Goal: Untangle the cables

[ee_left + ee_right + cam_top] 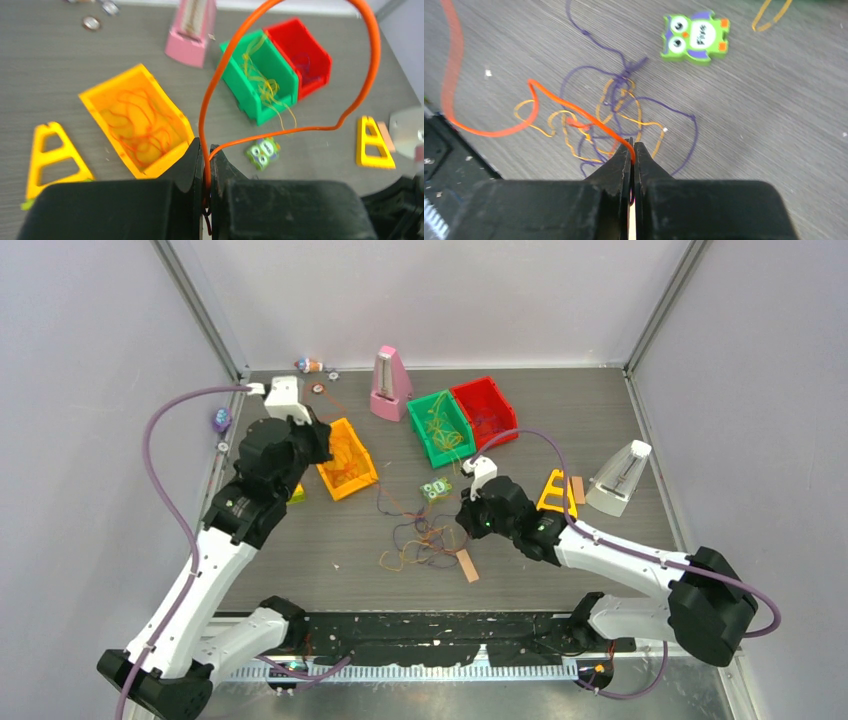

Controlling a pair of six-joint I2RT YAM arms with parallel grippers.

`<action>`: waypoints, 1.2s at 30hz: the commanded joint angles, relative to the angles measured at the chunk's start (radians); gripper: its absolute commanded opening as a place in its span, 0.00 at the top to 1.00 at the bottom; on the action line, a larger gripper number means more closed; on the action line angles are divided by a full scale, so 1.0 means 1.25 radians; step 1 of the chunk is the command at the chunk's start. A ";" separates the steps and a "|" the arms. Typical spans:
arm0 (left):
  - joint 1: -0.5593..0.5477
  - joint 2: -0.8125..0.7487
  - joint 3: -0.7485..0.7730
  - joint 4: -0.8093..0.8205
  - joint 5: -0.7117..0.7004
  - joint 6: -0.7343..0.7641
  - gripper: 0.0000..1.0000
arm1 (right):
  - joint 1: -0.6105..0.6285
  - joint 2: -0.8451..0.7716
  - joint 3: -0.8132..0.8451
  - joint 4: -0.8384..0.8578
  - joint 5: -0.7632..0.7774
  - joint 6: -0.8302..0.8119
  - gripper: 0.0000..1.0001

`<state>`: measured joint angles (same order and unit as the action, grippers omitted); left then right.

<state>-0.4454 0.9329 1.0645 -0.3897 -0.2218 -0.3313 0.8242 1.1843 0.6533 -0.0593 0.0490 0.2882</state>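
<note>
A tangle of thin purple, orange and yellow cables (420, 540) lies on the table between the arms. My left gripper (322, 440) hovers by the orange bin (347, 462). In the left wrist view it (206, 150) is shut on an orange cable (202, 112) that loops up and round to the right. My right gripper (466, 520) is at the tangle's right edge. In the right wrist view it (633, 149) is shut on an orange cable (574, 108), above purple (694, 131) and yellow (639, 120) strands on the table.
The orange bin (170, 102) holds orange cables, the green bin (440, 427) yellow-green ones, the red bin (485, 410) dark ones. A pink metronome (390, 385), a white metronome (620, 480), an owl toy (435, 489), yellow triangles (555, 492) and a wooden block (467, 565) are around.
</note>
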 commanded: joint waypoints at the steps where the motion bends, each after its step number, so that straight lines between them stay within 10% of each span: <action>1: -0.029 0.009 -0.046 0.071 0.111 -0.038 1.00 | -0.002 -0.042 0.076 0.012 -0.086 -0.032 0.95; 20: -0.078 -0.029 -0.251 0.317 0.391 -0.024 1.00 | -0.003 -0.080 0.269 -0.002 -0.215 -0.056 0.95; 36: -0.078 -0.102 -0.406 0.603 0.388 0.014 0.96 | -0.012 -0.047 0.324 -0.033 -0.249 -0.060 0.95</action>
<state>-0.5396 0.8246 0.5888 0.1921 0.2649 -0.3328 0.8162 1.1221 1.0122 -0.1013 -0.2428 0.2192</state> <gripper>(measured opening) 0.029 0.068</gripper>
